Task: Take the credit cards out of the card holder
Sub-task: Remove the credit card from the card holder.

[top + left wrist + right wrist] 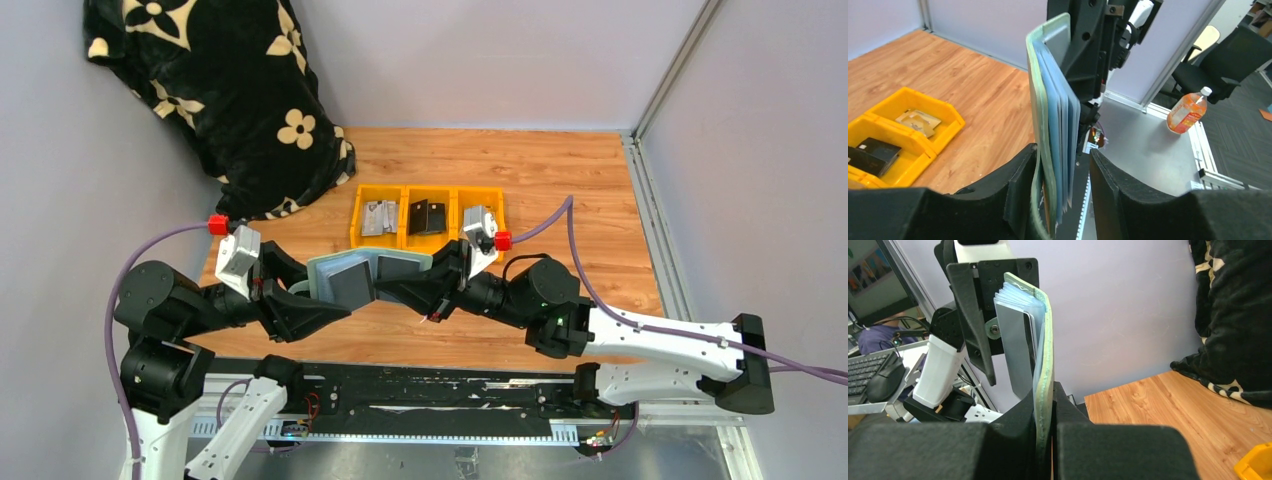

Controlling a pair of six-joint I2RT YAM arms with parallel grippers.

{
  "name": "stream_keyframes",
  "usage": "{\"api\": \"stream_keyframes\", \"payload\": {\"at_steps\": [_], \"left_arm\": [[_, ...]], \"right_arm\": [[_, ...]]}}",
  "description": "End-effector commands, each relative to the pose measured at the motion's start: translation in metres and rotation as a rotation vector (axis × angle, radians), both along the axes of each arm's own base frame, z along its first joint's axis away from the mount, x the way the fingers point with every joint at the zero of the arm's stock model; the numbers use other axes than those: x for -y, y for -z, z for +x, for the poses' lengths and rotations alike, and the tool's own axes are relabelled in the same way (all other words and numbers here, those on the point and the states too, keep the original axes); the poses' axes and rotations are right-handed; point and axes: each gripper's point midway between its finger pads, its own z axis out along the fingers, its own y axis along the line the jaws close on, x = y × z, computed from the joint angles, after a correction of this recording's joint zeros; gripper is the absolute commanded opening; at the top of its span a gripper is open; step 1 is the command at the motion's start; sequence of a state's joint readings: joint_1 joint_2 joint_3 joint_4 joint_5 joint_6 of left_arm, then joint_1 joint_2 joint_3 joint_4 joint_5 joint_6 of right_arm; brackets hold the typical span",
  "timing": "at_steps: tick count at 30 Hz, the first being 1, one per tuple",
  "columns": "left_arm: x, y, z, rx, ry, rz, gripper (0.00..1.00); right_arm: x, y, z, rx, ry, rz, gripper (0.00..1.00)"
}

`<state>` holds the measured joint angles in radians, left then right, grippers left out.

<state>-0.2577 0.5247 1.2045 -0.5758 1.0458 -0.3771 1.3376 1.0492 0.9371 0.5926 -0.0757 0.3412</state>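
top: overhead, looking down, far | wrists: close, facing each other | shared: card holder point(360, 275)

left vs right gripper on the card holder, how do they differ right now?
On the left gripper the jaws stand apart, with a gap beside the card holder; the right gripper is clamped flush on it. Left takes its left end, right its right end. Both straddle an edge of the opened holder.

No writing, brand or number can be read in any view; the orange label on the bottle point(1187, 112) is too small and blurred to make out; the card holder point(1034, 100) and the cards point(1060, 115) in it show only plain faces; the things in the yellow bins point(938, 145) bear no legible marks; the keyboard point(862, 374) is blurred.
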Motion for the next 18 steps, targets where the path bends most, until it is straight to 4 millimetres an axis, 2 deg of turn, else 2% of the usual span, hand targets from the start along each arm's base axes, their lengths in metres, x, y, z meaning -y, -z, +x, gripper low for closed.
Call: {"api": "stream_keyframes", "payload": {"at_steps": [1,6,11,13,16,18], "left_arm": [[0.001,0.003,-0.014,-0.016,0.054,-0.003,0.49],[0.000,0.001,0.004,-0.047,-0.029,-0.052,0.53],[-0.002,-0.003,0.019,-0.031,-0.095,-0.055,0.49],[-0.002,-0.004,0.018,-0.017,-0.089,-0.045,0.42],[0.000,-0.004,0.010,-0.010,-0.042,-0.029,0.21],[0.002,-0.003,0.004,-0.027,0.004,-0.019,0.14]], "right_arm": [[0.011,-0.023,-0.003,-0.026,-0.036,0.095,0.00],[0.006,-0.025,-0.008,-0.042,-0.070,0.103,0.00],[0.002,-0.022,-0.007,-0.052,-0.074,0.093,0.00],[0.003,-0.020,-0.007,-0.058,-0.072,0.088,0.00],[0.007,-0.014,-0.004,-0.071,-0.066,0.077,0.00],[0.011,-0.008,0.003,-0.090,-0.084,0.067,0.01]]}}
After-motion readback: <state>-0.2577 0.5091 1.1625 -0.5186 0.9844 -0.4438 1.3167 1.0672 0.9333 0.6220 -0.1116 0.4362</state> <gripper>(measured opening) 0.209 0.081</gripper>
